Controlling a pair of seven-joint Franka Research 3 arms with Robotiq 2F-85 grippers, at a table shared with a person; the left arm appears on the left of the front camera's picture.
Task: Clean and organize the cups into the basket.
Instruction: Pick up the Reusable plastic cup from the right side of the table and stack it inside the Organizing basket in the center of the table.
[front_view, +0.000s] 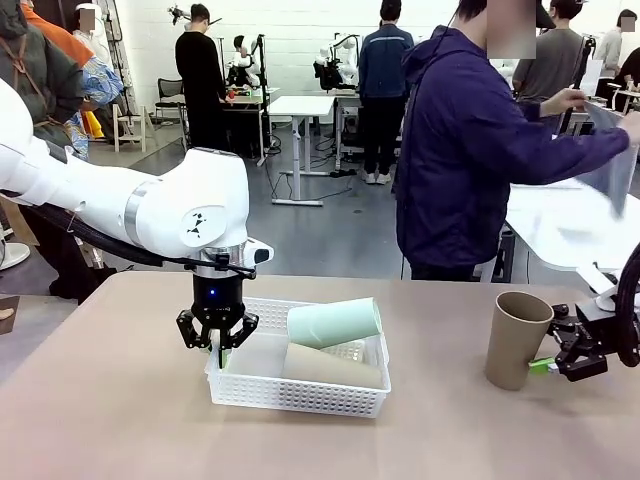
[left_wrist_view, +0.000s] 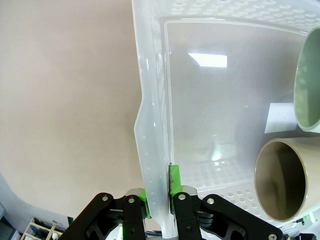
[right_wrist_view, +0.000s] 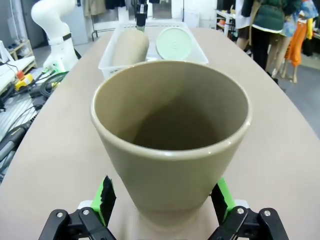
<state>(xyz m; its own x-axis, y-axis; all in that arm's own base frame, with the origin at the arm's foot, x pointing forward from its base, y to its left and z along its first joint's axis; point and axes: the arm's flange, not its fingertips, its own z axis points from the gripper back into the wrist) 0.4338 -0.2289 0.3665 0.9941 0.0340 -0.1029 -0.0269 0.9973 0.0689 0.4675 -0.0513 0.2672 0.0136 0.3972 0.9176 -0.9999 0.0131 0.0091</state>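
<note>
Right gripper (right_wrist_view: 165, 194), open, straddles upright tan cup (right_wrist_view: 170, 135), mouth up; left gripper (left_wrist_view: 159, 192) pinches basket (left_wrist_view: 150, 100).

— What lies beyond the table (front_view: 120, 400)?
— A grey floor (front_view: 330, 240) runs back to a white brick wall (front_view: 300, 30). The light is even and bright.
— Any furniture?
— White desks (front_view: 300, 105) stand near the wall, with cables (front_view: 322, 150) trailing beneath them. There is a black chair (front_view: 170, 95) and a pale wooden seat (front_view: 128, 125) further left.
— And on the right?
— Another white worktop (front_view: 570, 225), where a person in a dark blue jacket (front_view: 460, 150) stands. Others stand farther back.
</note>
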